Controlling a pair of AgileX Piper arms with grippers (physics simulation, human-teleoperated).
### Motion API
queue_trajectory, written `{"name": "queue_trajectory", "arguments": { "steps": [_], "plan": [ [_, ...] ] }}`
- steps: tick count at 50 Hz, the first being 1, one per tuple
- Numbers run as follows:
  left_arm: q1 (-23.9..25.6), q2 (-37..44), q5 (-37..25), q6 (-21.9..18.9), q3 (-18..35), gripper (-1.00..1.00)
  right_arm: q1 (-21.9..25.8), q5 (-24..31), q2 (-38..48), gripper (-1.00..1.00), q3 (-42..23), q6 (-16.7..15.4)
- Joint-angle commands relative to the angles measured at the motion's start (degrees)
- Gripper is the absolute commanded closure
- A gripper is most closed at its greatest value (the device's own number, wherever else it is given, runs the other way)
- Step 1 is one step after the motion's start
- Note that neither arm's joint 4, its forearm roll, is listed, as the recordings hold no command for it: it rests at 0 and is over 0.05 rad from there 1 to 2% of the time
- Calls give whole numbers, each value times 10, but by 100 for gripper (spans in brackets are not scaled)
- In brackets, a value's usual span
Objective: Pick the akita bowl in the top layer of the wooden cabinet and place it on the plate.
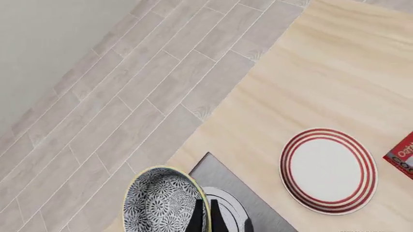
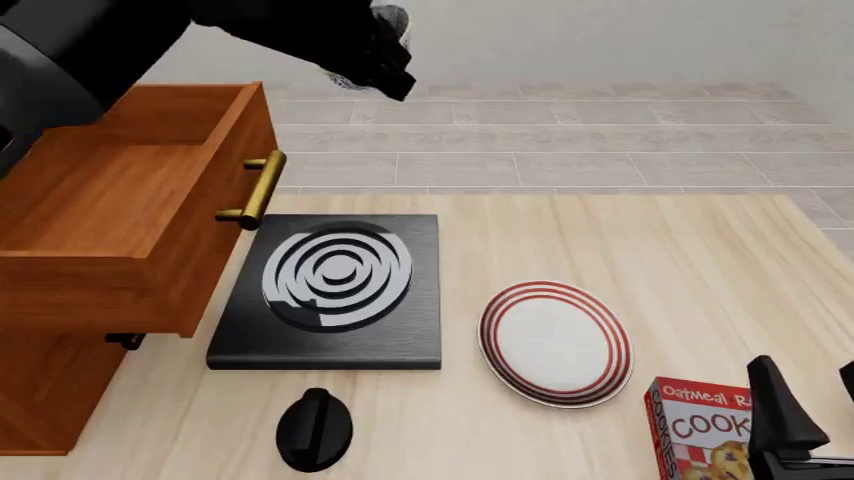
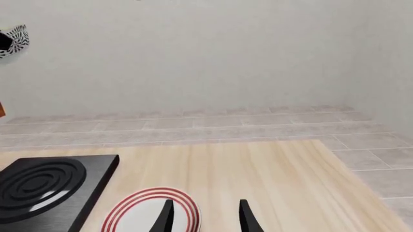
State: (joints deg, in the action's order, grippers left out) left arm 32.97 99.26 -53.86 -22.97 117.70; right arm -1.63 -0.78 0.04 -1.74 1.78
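The left gripper (image 1: 205,215) pinches the rim of the bowl (image 1: 161,200), held high above the far edge of the stove (image 2: 330,290), left of the plate (image 2: 555,342). The bowl looks stiff, light, glazed and breakable; a rim grip may slip. The right gripper (image 3: 205,217) waits near, fingers apart, holding nothing.

left arm raised high, reaching forward | left gripper (image 2: 387,62) fingers (image 1: 195,218) closed on the bowl (image 1: 161,203) rim, held aloft | right arm low at near right | right gripper (image 3: 203,215) fingers parted, holding nothing
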Motion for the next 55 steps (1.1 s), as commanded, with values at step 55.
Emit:
{"name": "queue_trajectory", "arguments": {
  "steps": [55],
  "plan": [
    [97,100,102,-40,-49,100,6,-10,0,-100,-2,-10]
  ]
}}
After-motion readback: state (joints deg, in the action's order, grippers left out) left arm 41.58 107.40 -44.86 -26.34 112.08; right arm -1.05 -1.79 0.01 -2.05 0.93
